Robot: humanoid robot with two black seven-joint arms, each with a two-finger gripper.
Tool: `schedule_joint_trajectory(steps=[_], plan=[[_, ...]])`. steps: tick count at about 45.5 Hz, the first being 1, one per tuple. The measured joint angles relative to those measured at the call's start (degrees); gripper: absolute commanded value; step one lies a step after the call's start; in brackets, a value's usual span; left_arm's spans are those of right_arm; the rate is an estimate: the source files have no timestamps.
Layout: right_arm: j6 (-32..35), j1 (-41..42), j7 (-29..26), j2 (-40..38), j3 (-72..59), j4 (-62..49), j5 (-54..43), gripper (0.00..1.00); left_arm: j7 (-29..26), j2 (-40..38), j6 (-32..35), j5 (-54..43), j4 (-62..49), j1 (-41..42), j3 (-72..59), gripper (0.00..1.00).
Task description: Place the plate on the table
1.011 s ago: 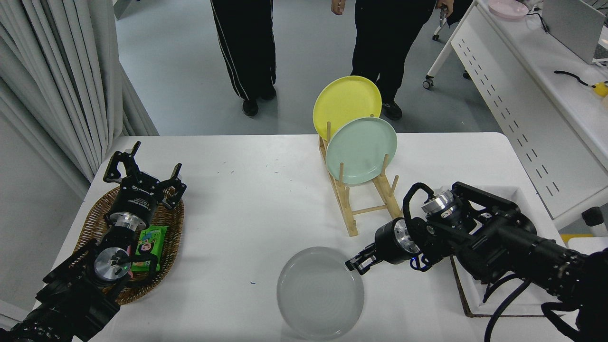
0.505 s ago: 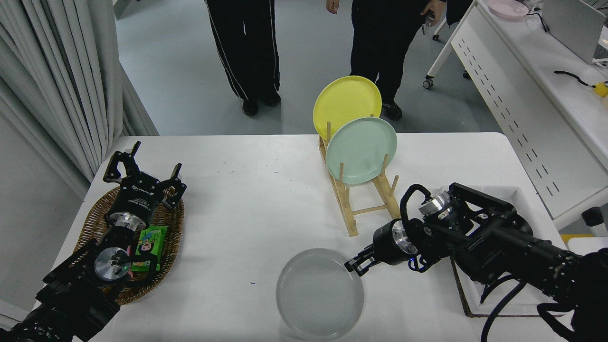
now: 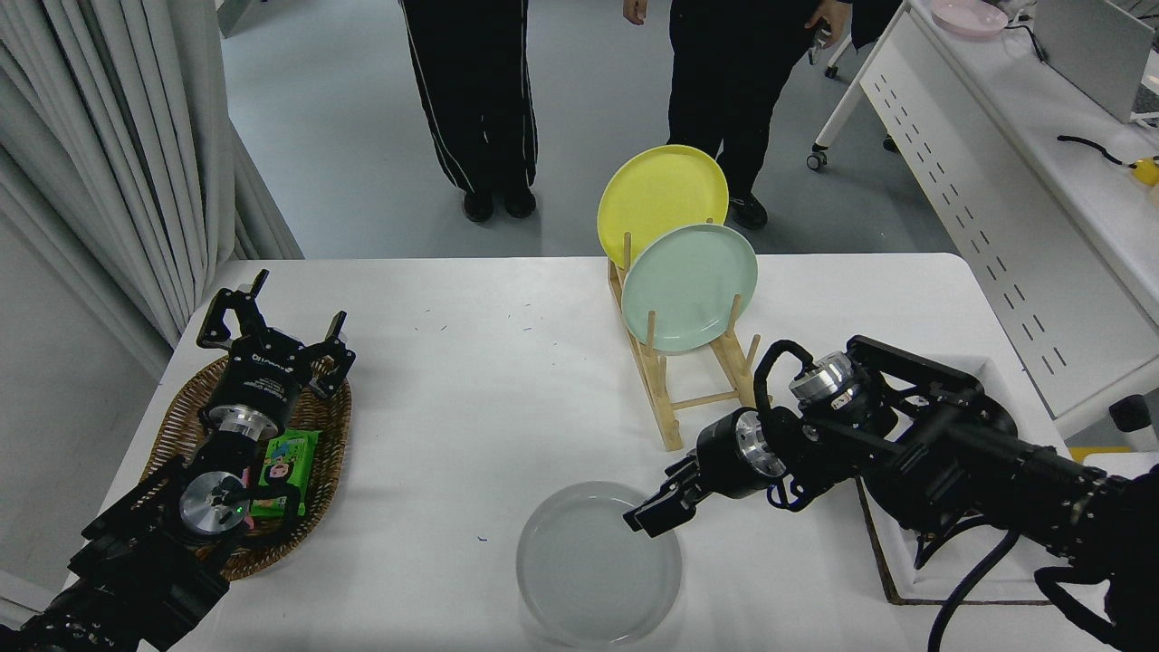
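Note:
The light grey plate (image 3: 589, 570) lies flat and low at the front middle of the white table (image 3: 471, 380). I cannot tell whether it rests on the tabletop. My right gripper (image 3: 650, 512) reaches in from the right and is shut on the plate's upper right rim, with its tips over the plate's inside. My left gripper (image 3: 272, 319) is parked open over a wicker basket at the left.
A wooden rack (image 3: 697, 389) behind the plate holds a mint green plate (image 3: 690, 286) and a yellow plate (image 3: 659, 188). The wicker basket (image 3: 330, 435) holds a green packet (image 3: 288, 460). A white tray (image 3: 996, 580) lies under my right arm. Two people (image 3: 475, 91) stand beyond the table.
My right gripper has moved left and slightly toward the front edge, and the grey plate has shifted left with it. The left arm has not moved.

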Motion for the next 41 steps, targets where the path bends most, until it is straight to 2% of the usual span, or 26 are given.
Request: schedule_joint_trajectory(steps=[7,18,32,41], plan=[[3.8,1.9,-0.7,-4.0,0.1,6.2,0.1,0.99,0.0,0.0,0.0,0.0,0.0,0.0,0.0,1.00],[16.2,5.5,-1.4,-11.2,0.2,13.8,0.2,0.99,0.0,0.0,0.0,0.0,0.0,0.0,0.0,1.00],[31.9,11.9,-1.4,-19.1,0.5,17.4,0.0,0.99,0.0,0.0,0.0,0.0,0.0,0.0,0.0,1.00],[36.6,14.7,-0.6,-22.3,3.8,17.8,-2.0,0.99,0.0,0.0,0.0,0.0,0.0,0.0,0.0,1.00]])
